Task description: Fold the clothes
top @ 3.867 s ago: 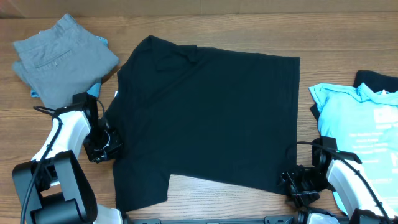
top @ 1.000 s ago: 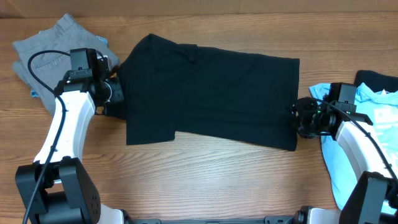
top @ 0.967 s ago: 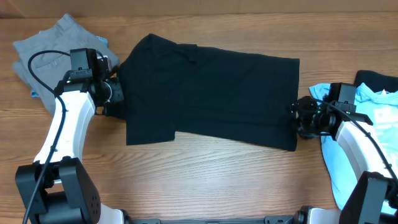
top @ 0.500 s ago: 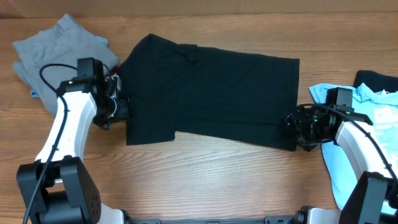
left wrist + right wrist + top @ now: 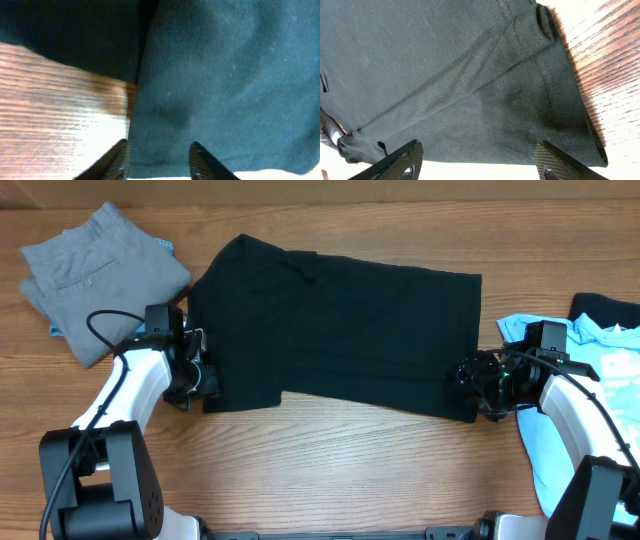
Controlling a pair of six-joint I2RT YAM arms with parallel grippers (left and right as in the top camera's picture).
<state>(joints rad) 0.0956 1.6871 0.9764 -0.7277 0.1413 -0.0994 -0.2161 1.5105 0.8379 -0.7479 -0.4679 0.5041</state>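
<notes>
The black T-shirt (image 5: 340,330) lies folded once on the wooden table, its front fold edge running from lower left to lower right. My left gripper (image 5: 196,380) is open at the shirt's lower left corner; in the left wrist view the fingers (image 5: 159,165) straddle the black fabric (image 5: 225,75) near its hem. My right gripper (image 5: 470,385) is open at the lower right corner; in the right wrist view the wide-spread fingers (image 5: 477,165) sit over the shirt's edge (image 5: 445,60). Grey trousers (image 5: 100,275) lie at the back left. A light-blue printed tee (image 5: 590,390) lies at the right.
Another dark garment (image 5: 605,310) lies at the back right, partly under the light-blue tee. A blue scrap (image 5: 58,330) shows under the trousers. Bare wood (image 5: 340,460) runs along the front of the table.
A strip along the shirt's front has been folded back. Since a second ago, my left gripper has moved toward the front along the shirt's left side; my right gripper has shifted slightly left.
</notes>
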